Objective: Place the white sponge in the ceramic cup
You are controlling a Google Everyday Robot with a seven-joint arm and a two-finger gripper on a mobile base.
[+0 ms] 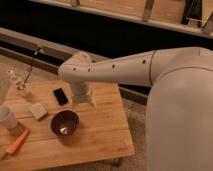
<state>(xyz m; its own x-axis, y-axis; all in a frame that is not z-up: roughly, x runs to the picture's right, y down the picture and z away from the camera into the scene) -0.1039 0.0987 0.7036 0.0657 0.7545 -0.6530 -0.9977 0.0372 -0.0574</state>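
The white sponge (38,110) lies flat on the wooden table (100,135), left of centre. The ceramic cup (6,117) stands at the table's left edge, partly cut off by the frame. My gripper (83,104) hangs from the white arm above the table, just right of the black slab and behind the purple bowl. It is to the right of the sponge and apart from it. It holds nothing that I can see.
A dark purple bowl (64,123) sits in front of the gripper. A black phone-like slab (60,96) lies behind the sponge. A clear glass object (20,86) stands at back left. An orange carrot (18,142) lies at front left.
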